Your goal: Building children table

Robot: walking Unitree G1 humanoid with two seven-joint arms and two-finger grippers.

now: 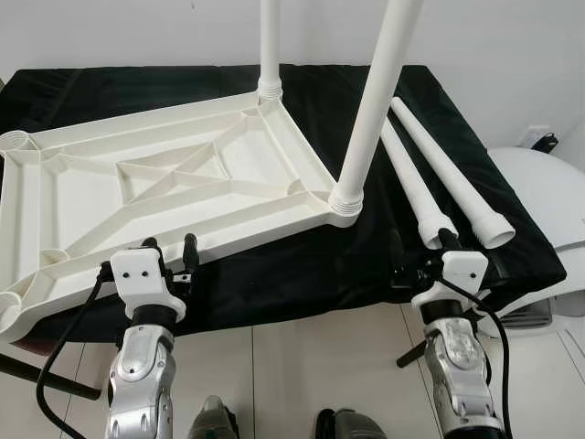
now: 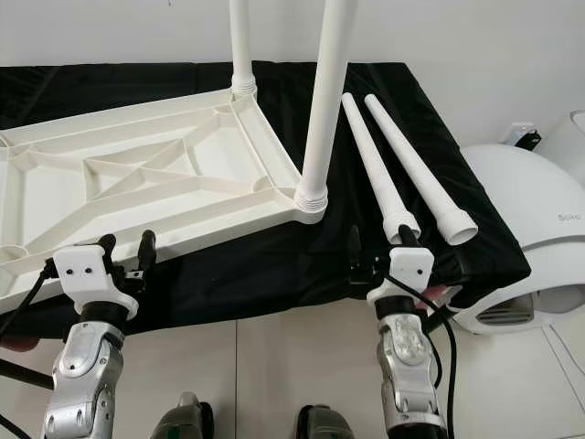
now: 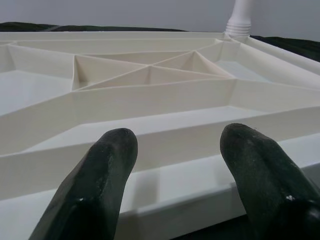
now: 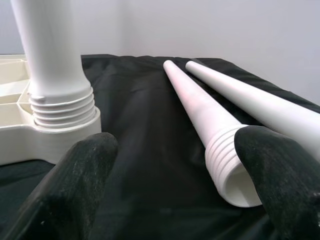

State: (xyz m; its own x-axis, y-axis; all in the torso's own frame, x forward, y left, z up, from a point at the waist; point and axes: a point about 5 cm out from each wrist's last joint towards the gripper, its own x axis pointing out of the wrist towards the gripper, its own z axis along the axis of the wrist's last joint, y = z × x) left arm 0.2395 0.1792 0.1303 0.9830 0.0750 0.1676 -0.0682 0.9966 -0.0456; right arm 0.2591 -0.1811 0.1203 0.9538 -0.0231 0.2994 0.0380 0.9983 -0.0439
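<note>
Two loose legs [image 1: 430, 197] are lying near the surface's [image 1: 302, 274] right edge; the right gripper [image 4: 170, 165], fingers spread, should be closing squarely around the nearer leg's threaded end.

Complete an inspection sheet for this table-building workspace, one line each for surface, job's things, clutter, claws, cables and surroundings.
Surface: black cloth covering a low platform.
Job's things: white tabletop lying underside up; two legs screwed upright into the corners on the robot's right; two loose legs lying side by side on the cloth, threaded ends toward the robot.
Clutter: nothing seen.
Claws: left claw open, at the tabletop's near edge; right claw open, pointing at the nearer loose leg's threaded end.
Cables: black cable looping from the left wrist; another at the right wrist.
Surroundings: white wall, pale tiled floor, white rounded appliance on the right.
</note>
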